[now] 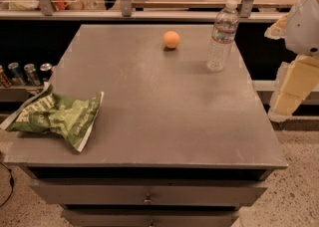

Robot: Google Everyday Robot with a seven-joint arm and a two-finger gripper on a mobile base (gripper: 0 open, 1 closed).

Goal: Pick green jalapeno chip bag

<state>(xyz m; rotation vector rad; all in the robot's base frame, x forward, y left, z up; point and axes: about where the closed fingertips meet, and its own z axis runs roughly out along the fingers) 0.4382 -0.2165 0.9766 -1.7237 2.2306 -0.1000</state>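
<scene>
My tool point(290, 94) hangs beside the worktop's point(169, 121) right edge with nothing visibly held. It is fully open. The green jalapeno chip bag point(56, 115) lies flattish at the front-left, overhanging the left edge. Cross the bare middle — water bottle point(222, 37) and orange ball point(171, 39) stand well back — and descend on the crumpled centre, not the overhang.
</scene>
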